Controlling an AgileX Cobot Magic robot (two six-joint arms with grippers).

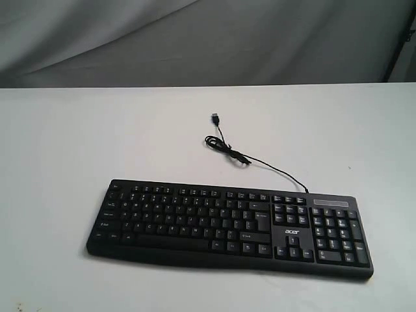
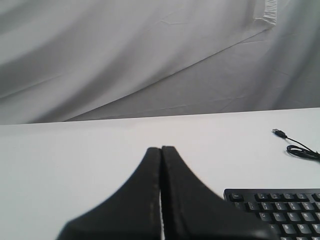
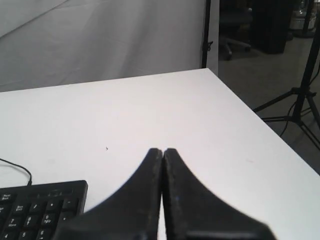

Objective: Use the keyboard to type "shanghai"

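1. Keyboard (image 1: 227, 224) lies nearest you, flat on the white table (image 1: 58, 143). You can read a white "acer" logo (image 1: 292, 231) above its arrow keys.
2. Cable (image 1: 260, 162) leaves the far edge, and its plug (image 1: 214, 118) lies loose on the table.
3. Left gripper (image 2: 161, 150): jaws pressed together, empty, off the keyboard's Esc corner.
4. Right gripper (image 3: 163, 150): jaws together, empty, off the keypad end.

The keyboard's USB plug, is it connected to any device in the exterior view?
No, the USB plug lies free on the white table, away from the keyboard, with nothing joined to it.
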